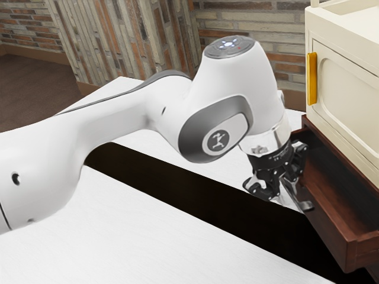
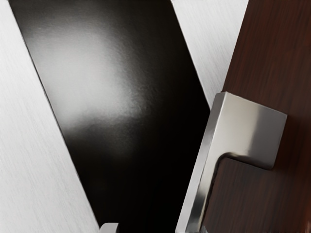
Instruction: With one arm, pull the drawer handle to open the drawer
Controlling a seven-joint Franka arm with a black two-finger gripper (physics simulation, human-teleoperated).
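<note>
and here we are at the drawer, folks, with the arm (image 1: 133, 112) sweeping in from nine o'clock in the exterior view and bending downward at the wrist! the gripper (image 1: 284, 191) hangs at four o'clock from the middle of that view, right by the drawer front, and its fingers (image 2: 110, 228) are standing apart. look at the wrist view: the bar of the silver drawer handle (image 2: 250, 131) runs into the space between them, one finger clear of the metal with a dark gap in between, so no clamp on it here! whether the other finger touches the bar, i can't tell.

the handle itself sits on the dark red-brown face of the drawer (image 1: 346, 245), a squared metal bracket joining its bar to the wood. and what a sight at four o'clock in the exterior view: the drawer stands open, its inside showing past the rim! above it, toward two o'clock, comes the cream cabinet (image 1: 346, 89), with a yellow handle (image 1: 312, 78) upright on its door.

down at seven o'clock stretches the white tabletop (image 1: 118, 236), and a glossy black strip (image 1: 195, 192) cuts slantwise from nine o'clock toward between four and five, passing below the gripper. at twelve o'clock, a wall of mixed brick (image 1: 237, 23) backs the whole scene, with brown floor (image 1: 29, 89) out at ten!
</note>
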